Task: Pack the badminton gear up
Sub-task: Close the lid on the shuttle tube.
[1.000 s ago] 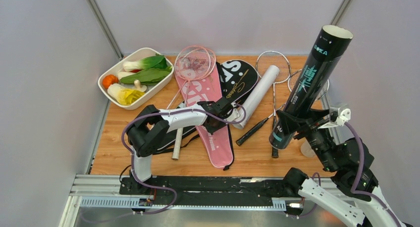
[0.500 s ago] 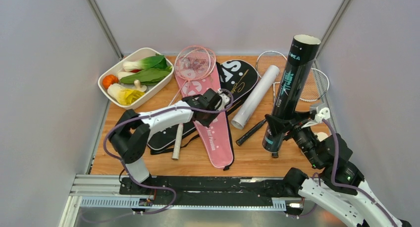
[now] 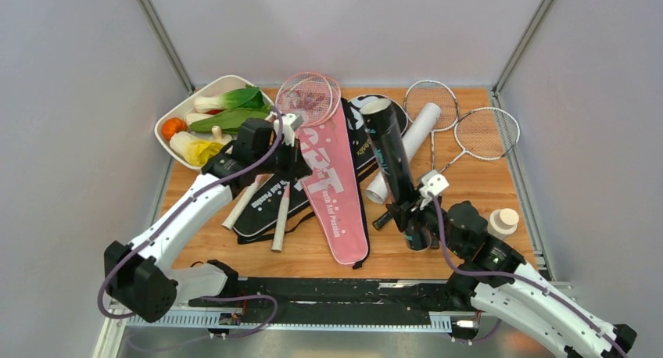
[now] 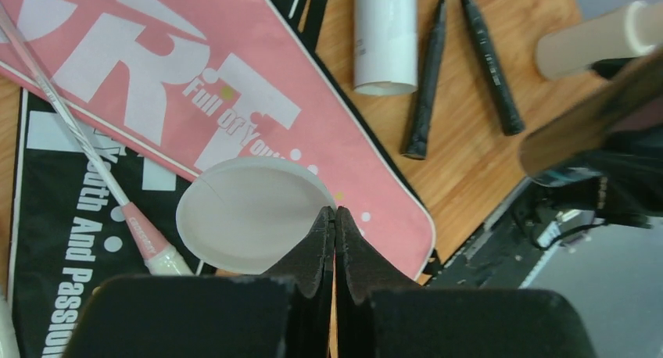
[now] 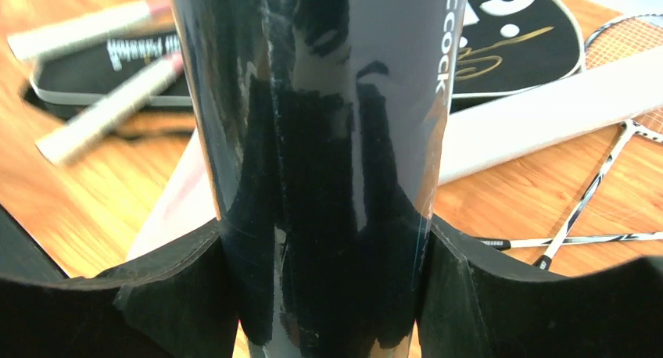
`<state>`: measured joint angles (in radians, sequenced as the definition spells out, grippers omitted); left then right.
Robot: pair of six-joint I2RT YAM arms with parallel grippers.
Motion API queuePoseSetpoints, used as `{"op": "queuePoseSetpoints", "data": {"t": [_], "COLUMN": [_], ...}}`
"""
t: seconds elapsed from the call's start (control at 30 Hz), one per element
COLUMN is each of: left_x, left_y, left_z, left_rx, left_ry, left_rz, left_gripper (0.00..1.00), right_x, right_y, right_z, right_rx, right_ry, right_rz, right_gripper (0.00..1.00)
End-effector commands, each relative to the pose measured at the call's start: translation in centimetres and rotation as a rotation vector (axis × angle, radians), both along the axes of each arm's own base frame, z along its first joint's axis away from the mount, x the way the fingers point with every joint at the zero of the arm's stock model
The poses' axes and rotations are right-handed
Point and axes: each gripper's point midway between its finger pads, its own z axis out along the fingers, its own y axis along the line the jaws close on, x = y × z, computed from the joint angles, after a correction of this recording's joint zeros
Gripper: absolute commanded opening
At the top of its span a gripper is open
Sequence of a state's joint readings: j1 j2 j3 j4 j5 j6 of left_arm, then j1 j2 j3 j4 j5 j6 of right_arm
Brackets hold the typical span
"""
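The left gripper [image 4: 335, 215] has its two black fingers pressed flat together. From where I stand they look to be nipping the edge of a thin white round lid [image 4: 250, 213], which hangs over the pink racket-shaped "SPORT" cover [image 4: 156, 61]. That arm reaches out over the middle-left of the wooden table [image 3: 477, 182], near the white dish of vegetables [image 3: 221, 79] in the far left corner.

The right gripper [image 3: 414, 217] is clamped round the lower part of a long glossy black tube [image 3: 388, 151], with one padded jaw on each side of it. The tube leans, its open mouth up and tipped towards the far left, its foot low near the front of the table. Whether it touches the wood I can't tell.

Just beside it a long white tube [image 3: 410, 139] lies flat on the table. Its near end is close to the black-gripped handles of two silver rackets [image 3: 431, 100], whose heads rest at the far right.

The pink cover lies lengthwise in the middle, overlapping a black racket-shaped cover [image 3: 262, 213] on its left, and the same black cover [image 3: 353, 143] shows on its right. A pink racket [image 3: 307, 96] has its head at the far end of the pink cover. A small white bottle with a tan cap [image 3: 503, 220] stands just right of the right gripper.
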<state>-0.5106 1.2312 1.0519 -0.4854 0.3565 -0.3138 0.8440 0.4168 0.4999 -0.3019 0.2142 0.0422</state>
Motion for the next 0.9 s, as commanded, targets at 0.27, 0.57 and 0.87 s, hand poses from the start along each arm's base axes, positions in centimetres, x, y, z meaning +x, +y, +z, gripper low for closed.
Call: {"op": "queuePoseSetpoints", "data": {"t": [0.27,0.57,0.87], "left_x": [-6.8,-11.4,-15.7], "left_y": [2.1,3.2,2.6], "left_z": [12.1,15.6,16.7], "left_rx": [-0.239,-0.304,-0.412], "left_ry": [-0.083,-0.145,-0.18], "left_rz": [-0.064,-0.136,-0.322], "left_gripper": [0.0,0.0,0.0], "right_x": [5.5,5.3,3.8], "right_y": [2.1,2.3,1.0], "right_z": [4.1,4.6,1.6], "right_rx": [-0.481,-0.703,-0.895], "right_ry": [-0.336,-0.514,-0.683], "right_rz": [0.077,0.231,0.35], "right_gripper": [0.0,0.0,0.0]}}
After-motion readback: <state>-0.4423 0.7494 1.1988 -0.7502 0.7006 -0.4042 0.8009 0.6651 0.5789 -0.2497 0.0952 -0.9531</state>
